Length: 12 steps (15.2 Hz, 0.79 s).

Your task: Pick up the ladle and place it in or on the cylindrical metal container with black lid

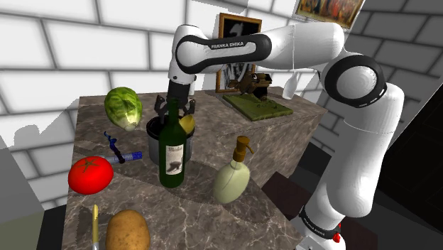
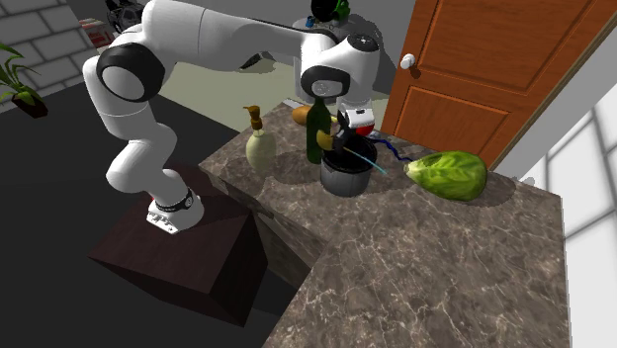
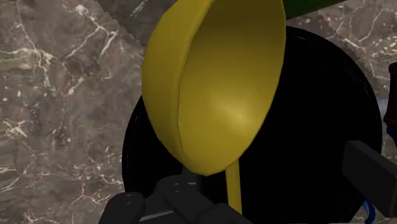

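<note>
Dark marbled counter [image 1: 202, 213], white block walls. My gripper [image 3: 248, 197] stands wide open, gripping nothing. The yellow ladle [image 3: 222, 83] rests bowl up, untouched by the fingers, in the black-lidded container [image 3: 318, 127]. Judged light, rigid and slick; best grasped on the thin handle, just below the bowl.

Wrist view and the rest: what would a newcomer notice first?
The yellow ladle looms large from the black pot in the wrist view. Next come the red tomato and green lettuce on the counter, toward the shoulder view's left.
</note>
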Each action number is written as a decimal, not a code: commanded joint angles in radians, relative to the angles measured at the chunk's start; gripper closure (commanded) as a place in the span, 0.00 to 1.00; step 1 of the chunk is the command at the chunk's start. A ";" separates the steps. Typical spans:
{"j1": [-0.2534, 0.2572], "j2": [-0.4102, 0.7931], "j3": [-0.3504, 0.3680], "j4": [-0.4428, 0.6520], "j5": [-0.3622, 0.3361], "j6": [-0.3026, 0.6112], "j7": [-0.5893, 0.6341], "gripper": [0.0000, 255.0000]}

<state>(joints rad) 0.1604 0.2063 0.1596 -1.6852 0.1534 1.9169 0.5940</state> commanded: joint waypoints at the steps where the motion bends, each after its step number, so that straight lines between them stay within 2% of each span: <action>1: 0.000 0.000 0.000 0.000 0.000 0.000 0.000 0.00; 5: -0.010 -0.012 -0.006 0.109 -0.002 -0.123 0.003 0.00; 12: -0.010 -0.012 -0.006 0.109 -0.002 -0.123 0.003 0.00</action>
<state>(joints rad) 0.1502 0.1941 0.1538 -1.5760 0.1516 1.7944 0.5970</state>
